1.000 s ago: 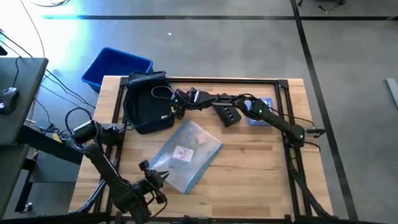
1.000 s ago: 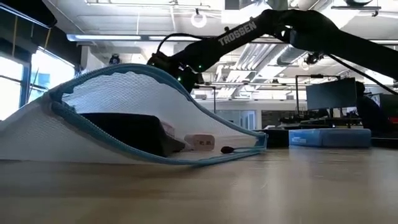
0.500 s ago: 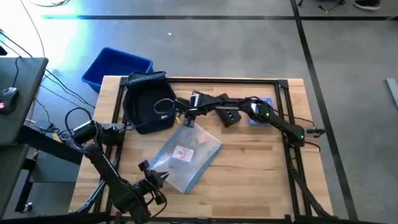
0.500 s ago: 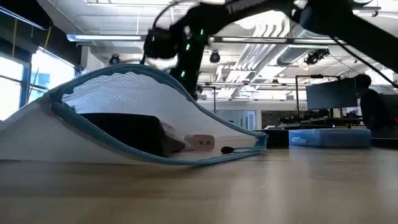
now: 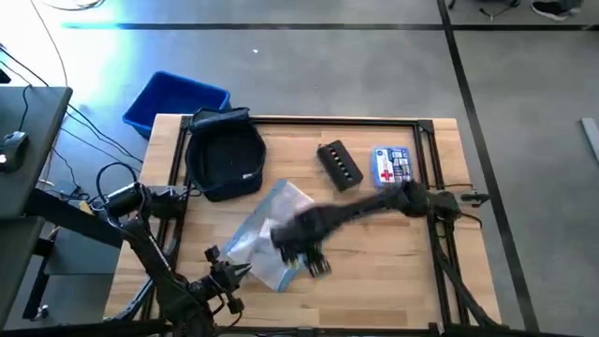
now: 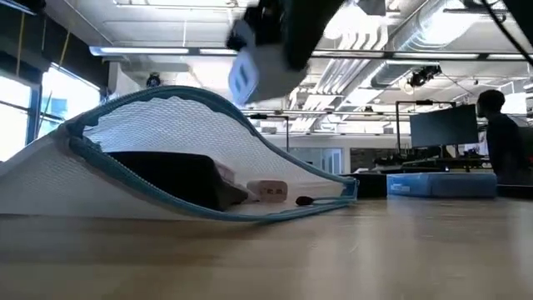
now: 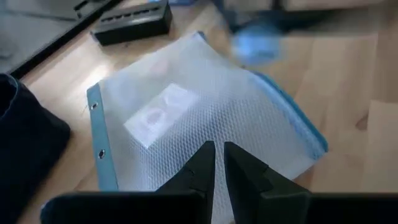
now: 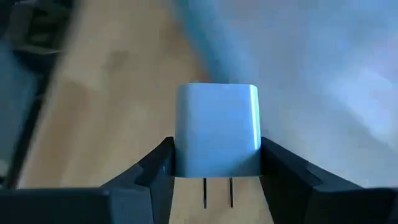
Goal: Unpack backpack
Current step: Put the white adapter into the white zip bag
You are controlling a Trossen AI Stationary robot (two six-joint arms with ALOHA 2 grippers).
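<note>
The dark navy backpack point(image 5: 225, 161) lies open on its back at the table's far left. My right gripper point(image 5: 298, 251) hangs over the near end of a clear mesh pouch with a blue zip edge point(image 5: 267, 229), shut on a small white wall charger point(image 8: 217, 127). In the low view the charger point(image 6: 254, 71) hangs high above the pouch point(image 6: 166, 167). My left gripper point(image 5: 229, 276) waits at the table's near left with its fingers together point(image 7: 217, 165), pointing at the pouch point(image 7: 186, 118). My right gripper pinches the white charger by two opposite side faces point(image 8: 177, 143) between its two fingers. The charger's two metal prongs point(image 8: 217, 193) point back toward the wrist. The charger is lifted clear, above the pouch.
A black oblong box point(image 5: 340, 164) and a flat blue box with a red cross point(image 5: 392, 167) lie at the table's far right. A bright blue bin point(image 5: 173, 101) stands on the floor off the far left corner. A person point(image 6: 500, 133) sits in the room beyond the table.
My right gripper has swung fast from the backpack's opening toward the table's near edge, carrying the white charger up and over the pouch. The backpack and pouch have stayed in place.
</note>
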